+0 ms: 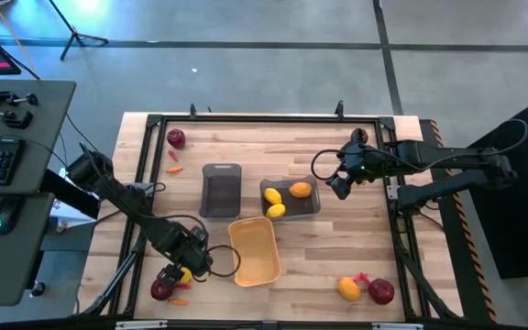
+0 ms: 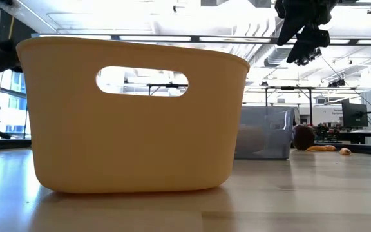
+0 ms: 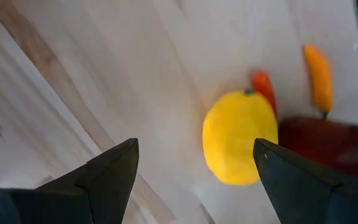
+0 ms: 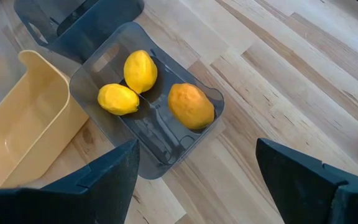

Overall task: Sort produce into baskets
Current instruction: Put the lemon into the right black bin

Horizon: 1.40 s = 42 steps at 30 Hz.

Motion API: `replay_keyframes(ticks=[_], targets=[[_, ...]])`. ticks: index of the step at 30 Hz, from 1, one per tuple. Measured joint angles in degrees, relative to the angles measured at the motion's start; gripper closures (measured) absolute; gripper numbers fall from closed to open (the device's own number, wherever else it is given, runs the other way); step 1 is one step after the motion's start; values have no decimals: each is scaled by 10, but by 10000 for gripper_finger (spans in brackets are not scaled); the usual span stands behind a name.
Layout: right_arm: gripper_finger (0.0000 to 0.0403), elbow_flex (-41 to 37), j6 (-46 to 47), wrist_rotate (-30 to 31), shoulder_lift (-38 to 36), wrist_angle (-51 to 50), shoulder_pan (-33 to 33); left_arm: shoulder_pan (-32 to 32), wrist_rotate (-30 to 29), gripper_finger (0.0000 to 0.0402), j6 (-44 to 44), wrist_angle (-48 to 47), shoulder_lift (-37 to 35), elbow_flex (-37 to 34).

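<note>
Pale wood table (image 1: 337,257), smooth yellow plastic basket (image 1: 255,249)

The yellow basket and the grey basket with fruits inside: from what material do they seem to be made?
Yellow basket: probably opaque matte plastic, with smooth moulded walls and a cut-out handle. Grey basket: likely translucent smoky plastic, since the wood grain shows through its walls.

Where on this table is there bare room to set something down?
Free: the wood right of the grey bin holding citrus, and between the yellow basket and the near-right fruit. Crowded: the near-left corner, where the left gripper hovers over produce.
</note>
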Motion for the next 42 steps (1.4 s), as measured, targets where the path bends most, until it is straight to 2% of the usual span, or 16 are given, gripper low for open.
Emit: replay_keyframes(ticks=[5,9,16,21,42], targets=[[91,0,3,0,0,0,0,-2,3,96,-17,13,0,12],[91,0,4,0,0,0,0,-12,39,96,-21,20,0,-7],[91,0,4,0,0,0,0,-14,41,96,-21,24,0,-13],[91,0,4,0,0,0,0,-14,65,96,-26,23,15,-27],[91,0,0,4,0,0,0,-12,65,97,-16,46,73,-26]])
